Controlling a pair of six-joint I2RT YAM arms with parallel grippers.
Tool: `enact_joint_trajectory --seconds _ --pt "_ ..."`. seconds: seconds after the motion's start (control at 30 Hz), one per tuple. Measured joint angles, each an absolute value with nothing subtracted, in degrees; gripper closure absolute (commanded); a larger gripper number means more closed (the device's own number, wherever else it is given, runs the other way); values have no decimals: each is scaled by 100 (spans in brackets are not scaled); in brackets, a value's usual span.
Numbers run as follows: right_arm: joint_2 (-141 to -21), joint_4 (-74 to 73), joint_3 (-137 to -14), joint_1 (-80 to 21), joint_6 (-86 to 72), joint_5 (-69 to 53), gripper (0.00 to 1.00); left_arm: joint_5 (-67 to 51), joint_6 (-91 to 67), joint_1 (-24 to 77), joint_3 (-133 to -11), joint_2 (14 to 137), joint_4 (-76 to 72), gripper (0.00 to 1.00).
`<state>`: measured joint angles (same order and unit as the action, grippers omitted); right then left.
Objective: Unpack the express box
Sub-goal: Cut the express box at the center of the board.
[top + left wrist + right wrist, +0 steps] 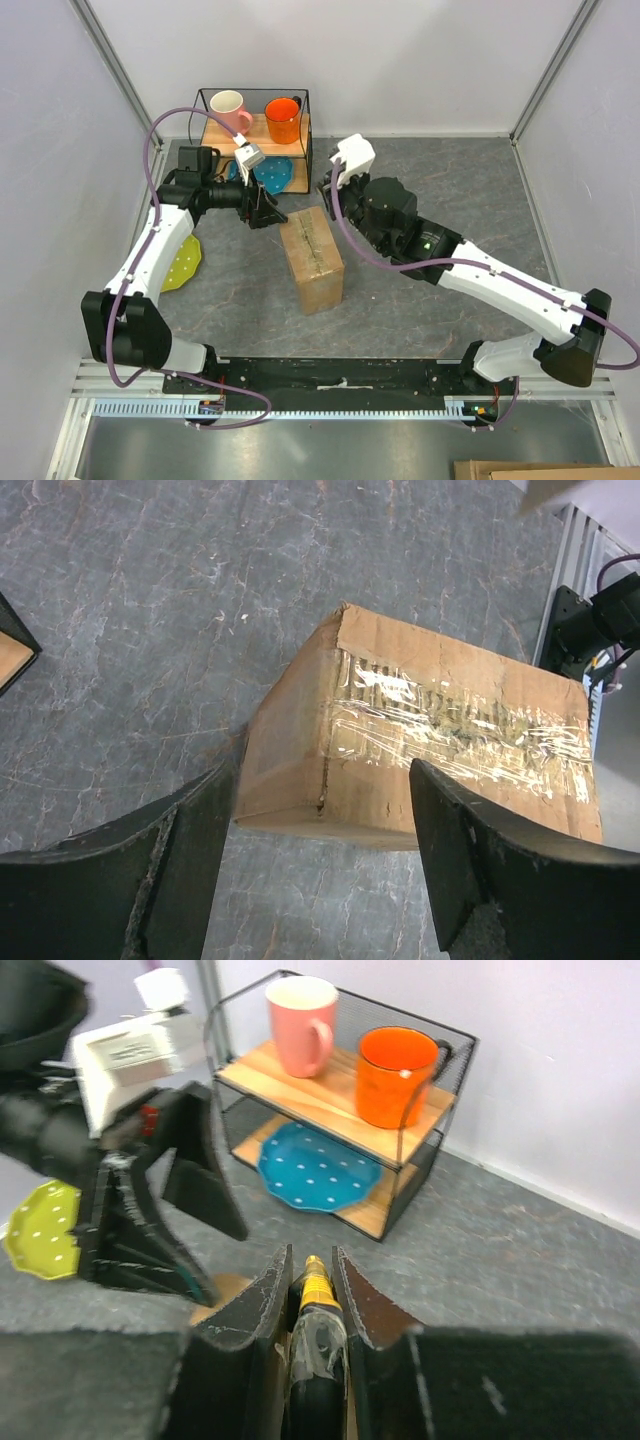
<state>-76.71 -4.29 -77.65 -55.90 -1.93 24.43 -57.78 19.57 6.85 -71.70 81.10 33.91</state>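
While the express box (pixel 312 258) stands upright mid-table (pixel 450 190), the left gripper (pixel 262 212) hangs wide open and empty at its far-left top corner. The right gripper (pixel 330 190), near the box's far edge, pinches a slim yellow-and-black tool (pixel 316 1295).

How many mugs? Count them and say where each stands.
2. The pink mug stands left on the top shelf of the rack, the orange mug to its right. None seems hidden.
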Motion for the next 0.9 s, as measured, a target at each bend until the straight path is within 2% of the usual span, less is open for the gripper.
enact_joint_trajectory --seconds 0.13,0.37,0.9 --pt "-7732 -23 -7636 -5955 43 2401 100 -5889 1933 685 -7076 8119 3269 29" --pt "-7977 506 -7266 -6193 246 2440 100 -5922 1922 687 -6928 8281 3242 46" --pt "-8254 952 -7039 -6211 209 2582 100 -5990 1929 803 -6925 8270 3280 57"
